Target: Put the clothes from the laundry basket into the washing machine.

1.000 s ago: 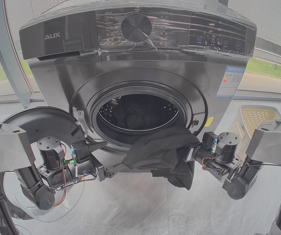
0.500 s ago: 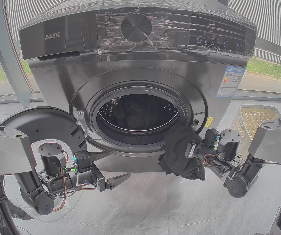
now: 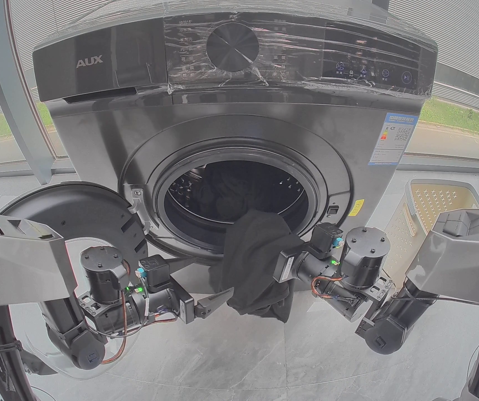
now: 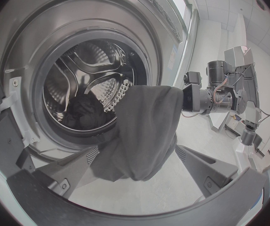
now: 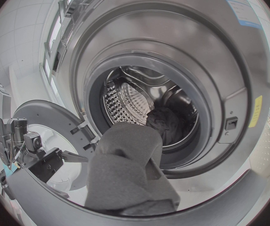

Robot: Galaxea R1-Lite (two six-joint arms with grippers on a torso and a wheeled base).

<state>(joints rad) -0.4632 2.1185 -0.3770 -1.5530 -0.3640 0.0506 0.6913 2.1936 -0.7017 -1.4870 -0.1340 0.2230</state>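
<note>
A dark grey garment (image 3: 253,263) hangs from my right gripper (image 3: 264,254), which is shut on it with its fingers hidden under the cloth. It hangs in front of the lower rim of the washing machine's (image 3: 234,112) open port. In the left wrist view the garment (image 4: 141,129) droops between the spread fingers of my left gripper (image 4: 138,153), which is open. My left gripper (image 3: 203,282) sits low at the garment's left side. More dark clothes (image 3: 234,190) lie in the drum. The laundry basket (image 3: 440,196) stands at the machine's right.
The machine's round door (image 3: 78,213) is swung open on the left, behind my left arm. A grey tiled floor (image 3: 250,357) lies in front of the machine. Windows run behind it.
My left gripper stayed open. The right gripper carried the garment, bunched, to the left in front of the port. The left arm shifted slightly right.
</note>
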